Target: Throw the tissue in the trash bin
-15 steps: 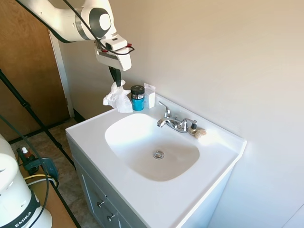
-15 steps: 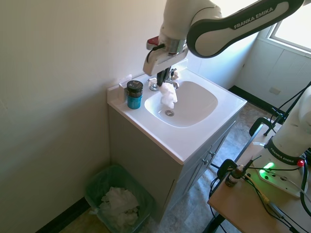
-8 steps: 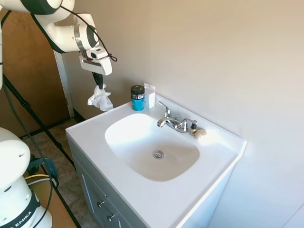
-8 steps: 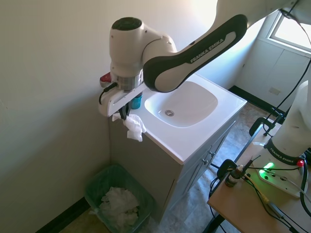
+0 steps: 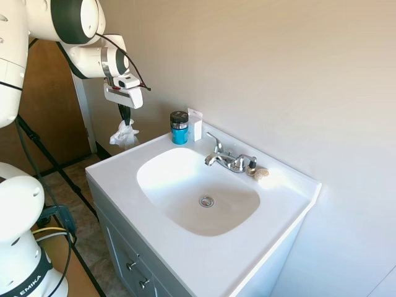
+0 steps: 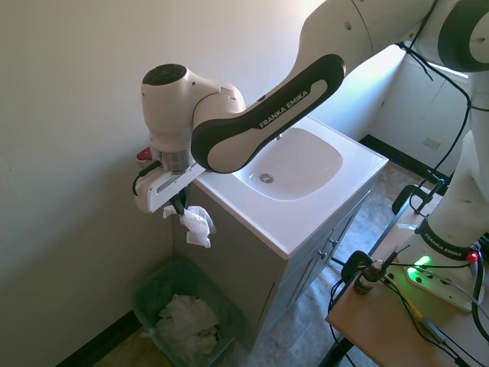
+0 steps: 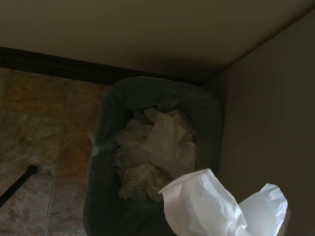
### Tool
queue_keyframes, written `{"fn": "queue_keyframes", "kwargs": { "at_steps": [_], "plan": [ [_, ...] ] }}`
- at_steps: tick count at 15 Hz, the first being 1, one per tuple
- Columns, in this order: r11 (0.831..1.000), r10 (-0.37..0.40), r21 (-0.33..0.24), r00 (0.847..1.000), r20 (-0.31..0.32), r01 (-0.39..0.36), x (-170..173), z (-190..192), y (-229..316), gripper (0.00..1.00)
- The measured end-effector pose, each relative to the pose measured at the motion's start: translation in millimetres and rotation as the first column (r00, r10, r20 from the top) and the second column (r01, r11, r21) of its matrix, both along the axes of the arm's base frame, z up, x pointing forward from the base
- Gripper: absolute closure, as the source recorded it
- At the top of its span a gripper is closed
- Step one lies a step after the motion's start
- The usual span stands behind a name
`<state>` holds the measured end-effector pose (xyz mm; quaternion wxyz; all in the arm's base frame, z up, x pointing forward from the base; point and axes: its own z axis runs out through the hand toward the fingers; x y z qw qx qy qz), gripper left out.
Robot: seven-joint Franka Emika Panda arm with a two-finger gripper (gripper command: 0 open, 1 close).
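You are watching the gripper (image 6: 182, 208) carrying the tissue (image 6: 198, 225), clenched on its top, off the left end of the vanity (image 6: 306, 222); 1 second ago it was hanging over the counter beside the blue jar (image 5: 179, 127). It is now dangling in the air above the trash bin (image 6: 153, 294), already holding crumpled paper (image 7: 155, 155). Judging by that, only the drop is remaining. Nothing is blocking the fall; the cabinet side is standing just right of it.
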<state>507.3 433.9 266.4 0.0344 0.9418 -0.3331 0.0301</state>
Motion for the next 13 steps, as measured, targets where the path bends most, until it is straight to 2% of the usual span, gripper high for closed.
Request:
{"fn": "queue_keyframes", "kwargs": {
  "at_steps": [8,13],
  "plan": [
    [1.0,0.013,-0.018,1.0,-0.006,-0.013,-4.5,0.0,15.3,0.0],
    [1.0,-0.031,0.002,0.997,0.066,0.031,-3.4,42.4,33.0,0.0]
  ]
}}
